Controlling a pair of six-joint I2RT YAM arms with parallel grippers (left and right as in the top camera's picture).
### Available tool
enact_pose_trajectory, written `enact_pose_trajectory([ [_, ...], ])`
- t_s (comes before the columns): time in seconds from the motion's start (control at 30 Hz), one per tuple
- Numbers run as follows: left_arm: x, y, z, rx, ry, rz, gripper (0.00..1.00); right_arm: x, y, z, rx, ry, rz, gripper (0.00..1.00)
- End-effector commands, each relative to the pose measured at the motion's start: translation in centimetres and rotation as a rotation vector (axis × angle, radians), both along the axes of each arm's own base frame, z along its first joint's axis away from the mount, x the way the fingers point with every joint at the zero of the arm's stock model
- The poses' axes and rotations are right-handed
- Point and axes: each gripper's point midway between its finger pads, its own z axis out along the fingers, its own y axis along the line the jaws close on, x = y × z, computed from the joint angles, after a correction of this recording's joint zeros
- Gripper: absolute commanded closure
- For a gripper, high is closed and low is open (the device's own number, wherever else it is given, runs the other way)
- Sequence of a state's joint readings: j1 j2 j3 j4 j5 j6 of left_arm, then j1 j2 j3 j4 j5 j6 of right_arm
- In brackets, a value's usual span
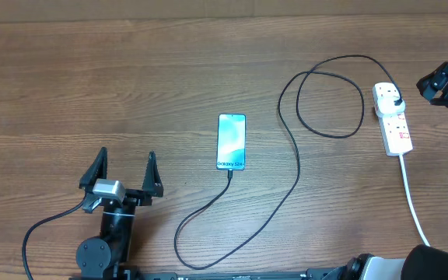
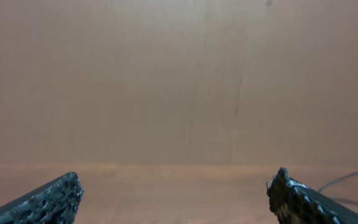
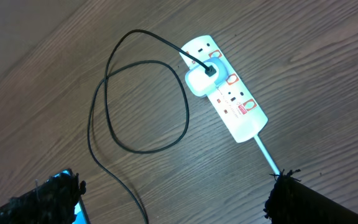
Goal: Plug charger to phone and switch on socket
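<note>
The phone lies flat mid-table with its blue screen lit. The charger's thin black cable runs from the phone's near edge, where its small end meets the phone. It curls across the table to the plug head, which is seated in the white socket. In the right wrist view the socket shows red switch marks and the plug head. A phone corner peeks at bottom left. My right gripper is open, above and apart from the socket. My left gripper is open and empty, left of the phone.
The socket's thick white cord runs toward the near right table edge. The cable forms a loop left of the socket. The left wrist view shows bare wood between its fingers and a bit of cable at right.
</note>
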State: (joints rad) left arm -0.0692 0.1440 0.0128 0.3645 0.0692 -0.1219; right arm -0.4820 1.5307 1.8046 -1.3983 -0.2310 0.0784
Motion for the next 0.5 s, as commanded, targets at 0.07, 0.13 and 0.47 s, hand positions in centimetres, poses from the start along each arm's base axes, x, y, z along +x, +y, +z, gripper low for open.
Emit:
enact_pose_trajectory([
  [0.07,0.0,0.9,-3.3,0.026,0.121,0.034,0.01,0.2,0.0,0.5,-0.008,-0.015,0.0,0.0],
  [0.13,-0.1,1.4,-4.6,0.03,0.169,0.056,0.01,0.2,0.0,0.5,-0.008,-0.015,0.0,0.0],
  [0.47,-0.1,2.2,-7.9,0.139,0.294,0.098,0.01,0.2,0.0,0.5,-0.008,-0.015,0.0,0.0],
])
